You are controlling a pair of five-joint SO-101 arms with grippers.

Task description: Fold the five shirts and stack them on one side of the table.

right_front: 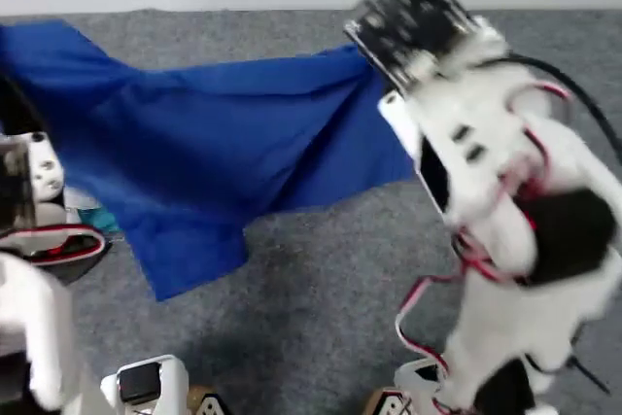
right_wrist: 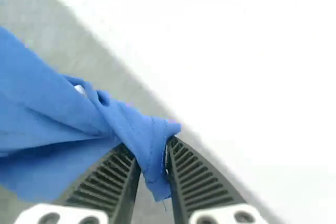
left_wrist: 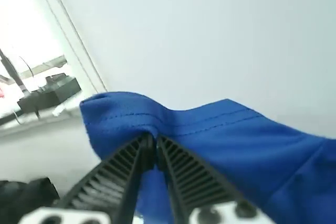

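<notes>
The left tool (left_wrist: 152, 142) is clamped shut on a folded hem of the blue shirt (left_wrist: 226, 140). The right tool (right_wrist: 152, 153) pinches another bunched edge of it between closed jaws. The shirt stretches between the two arms over the grey counter (right_front: 321, 279), from the far left corner toward the middle of the far edge. One flap reaches toward the front left.

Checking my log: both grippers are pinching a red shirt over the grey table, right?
No: the shirt is blue, not red, as the high view shows. The left gripper and right gripper both pinch it over the grey table.
</notes>
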